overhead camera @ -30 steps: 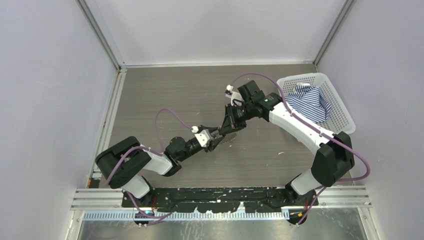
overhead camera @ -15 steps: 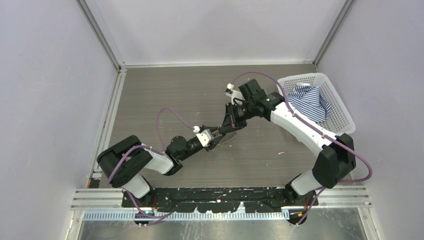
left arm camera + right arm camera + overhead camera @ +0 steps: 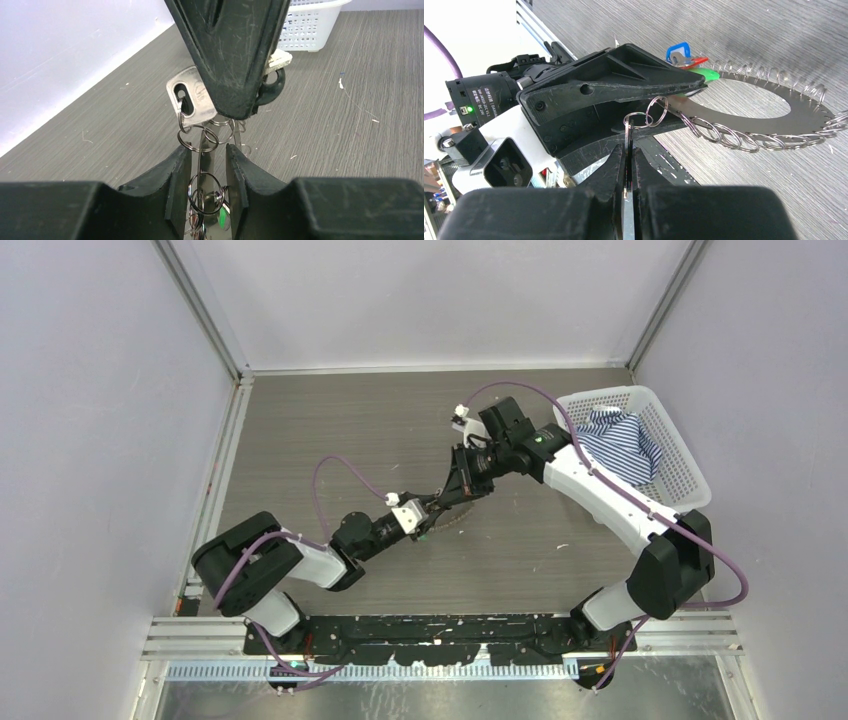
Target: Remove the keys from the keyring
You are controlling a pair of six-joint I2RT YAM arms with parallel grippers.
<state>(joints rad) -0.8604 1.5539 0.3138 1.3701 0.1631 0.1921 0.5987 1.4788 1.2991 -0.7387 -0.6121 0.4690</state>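
The keyring point(image 3: 796, 119) is a flat silvery toothed ring hung with many small split rings, held well above the table. Blue point(image 3: 676, 52), red point(image 3: 697, 61) and green point(image 3: 707, 75) key heads sit at its far side. My left gripper point(image 3: 207, 150) is closing on the keyring's rim, and it also shows in the top view point(image 3: 432, 514). My right gripper point(image 3: 628, 152) is shut on a silver key point(image 3: 194, 96), held edge-on between its fingers. That key still hangs from the keyring by a small split ring point(image 3: 638, 120). The right gripper meets the left in the top view point(image 3: 460, 492).
A white basket point(image 3: 693, 472) with a blue striped shirt point(image 3: 615, 445) stands at the right rear of the table, and it also shows in the left wrist view point(image 3: 310, 30). Grey walls close the table on three sides. Small white scraps point(image 3: 562, 546) lie on the wood.
Both grippers have shifted only slightly where they meet. The keyring shows a little more below the right gripper. The left gripper has closed further; the right grip is unchanged.
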